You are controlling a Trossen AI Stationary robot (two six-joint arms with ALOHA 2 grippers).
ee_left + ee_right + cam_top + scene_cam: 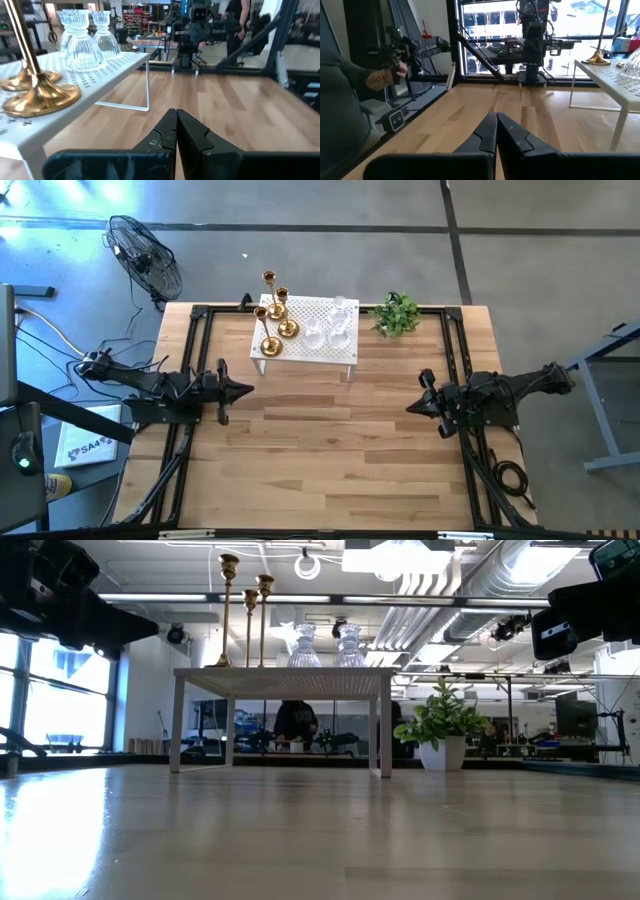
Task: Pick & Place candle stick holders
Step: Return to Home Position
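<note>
Three tall gold candle stick holders [276, 310] stand on their round bases on the left part of a white perforated stand [345, 350] at the table's far middle. Clear glass holders [333, 325] stand on its right part. In the left wrist view a gold base [42, 97] and two glass holders [85, 42] show close by. My left gripper [250, 390] hovers shut at the table's left, pointing right, short of the stand. My right gripper [408, 406] hovers shut at the table's right, pointing left.
A small potted plant [397, 314] stands at the far right of the stand. Black frame rails [196, 340] run along the table's left and right sides. A floor fan [147, 255] stands beyond the far left corner. A person's arm [380, 77] shows beside the table in the right wrist view.
</note>
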